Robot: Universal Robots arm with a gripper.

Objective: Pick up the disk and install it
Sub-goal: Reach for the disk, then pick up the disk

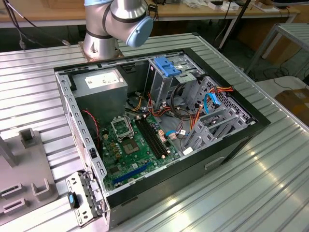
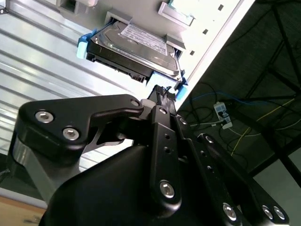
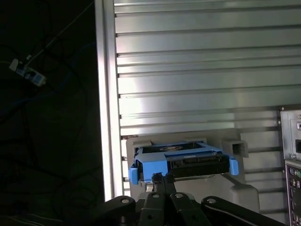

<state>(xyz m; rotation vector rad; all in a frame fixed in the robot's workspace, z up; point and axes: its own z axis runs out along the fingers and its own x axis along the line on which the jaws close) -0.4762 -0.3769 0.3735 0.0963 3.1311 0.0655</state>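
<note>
Gripper (image 3: pixel 160 178) is well above the blue end rail of the disk (image 3: pixel 188 151), lying flat, long axis running away from it.

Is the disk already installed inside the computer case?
No: in the first wrist view the disk sits in a grey holder on the ribbed metal table.

Bright glare on ribbed metal table (image 3: pixel 202 56), murky darkness beyond

The disk (image 3: pixel 184 159), framed in blue rails, sits in a grey holder (image 3: pixel 236 190) on the ribbed metal table (image 3: pixel 197 70). The gripper (image 3: pixel 160 179) is well above its nearest rail. Off the table's edge, a pale power strip (image 3: pixel 27 73) lies on dark floor
</note>
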